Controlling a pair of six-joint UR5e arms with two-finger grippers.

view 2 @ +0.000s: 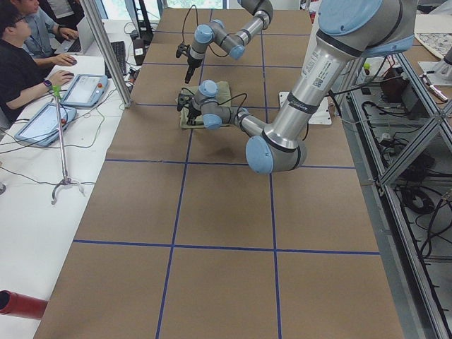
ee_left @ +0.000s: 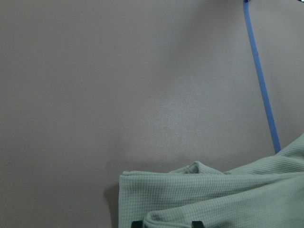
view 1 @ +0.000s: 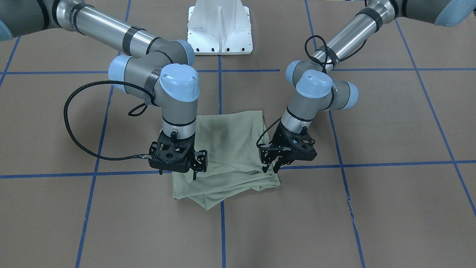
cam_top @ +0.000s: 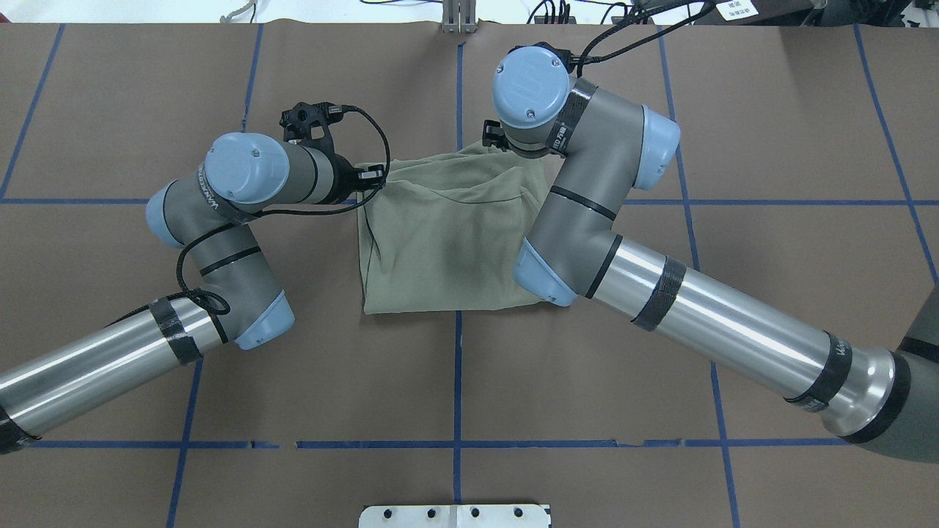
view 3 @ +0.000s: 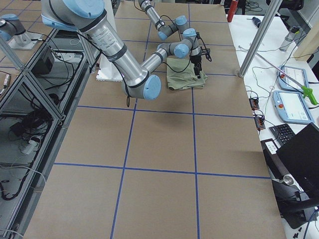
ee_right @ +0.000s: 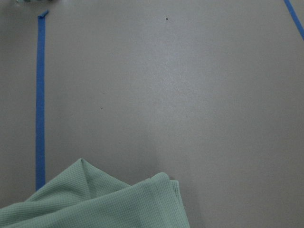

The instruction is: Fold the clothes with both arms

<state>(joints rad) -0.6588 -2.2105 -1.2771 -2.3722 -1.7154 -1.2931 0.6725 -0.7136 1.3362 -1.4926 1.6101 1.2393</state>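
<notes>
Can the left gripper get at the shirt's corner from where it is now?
Probably yes. The left gripper hangs just over a corner of the shirt, jaws apart, and nothing lies between it and the fabric.

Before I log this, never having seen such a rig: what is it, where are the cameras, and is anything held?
A robot's left arm and right arm work at a brown table. Four fixed cameras look from across the table, over the robot's shoulders and from each table end; two more sit on the wrists. A sage-green shirt lies folded. The left end effector, on the right of the across-table picture, has its fingers apart at the shirt's edge. The right end effector is at the opposite edge; open or shut, I cannot tell. Nothing is lifted.
</notes>
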